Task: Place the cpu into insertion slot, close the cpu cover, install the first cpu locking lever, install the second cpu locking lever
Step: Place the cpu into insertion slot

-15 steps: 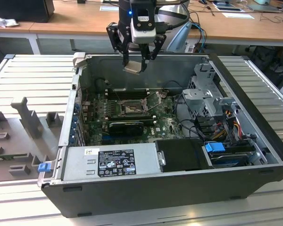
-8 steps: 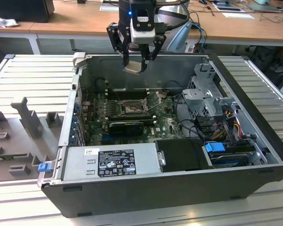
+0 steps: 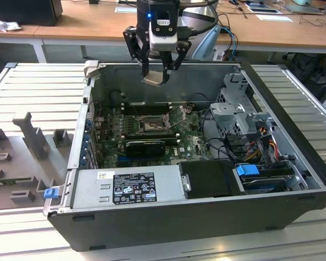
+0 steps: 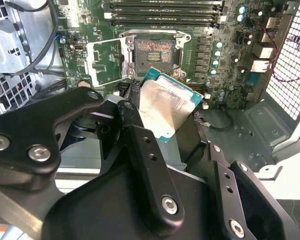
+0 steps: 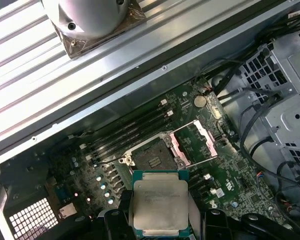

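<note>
Black-fingered end effector (image 3: 155, 76) grips the cpu (image 5: 160, 202) by opposite edges, chip tilted with silver top facing the wrist cameras, well above the insertion slot (image 5: 152, 159), whose cpu cover (image 5: 176, 148) lies open beside it.

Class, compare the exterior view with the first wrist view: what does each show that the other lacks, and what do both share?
Exterior view adds: the whole open computer case, its labelled power supply, desks behind. First wrist view adds: a round coin cell and a white mesh vent. Shared: the claw shut on the cpu above the board, the bare insertion slot, the cpu cover swung open beside it.
</note>
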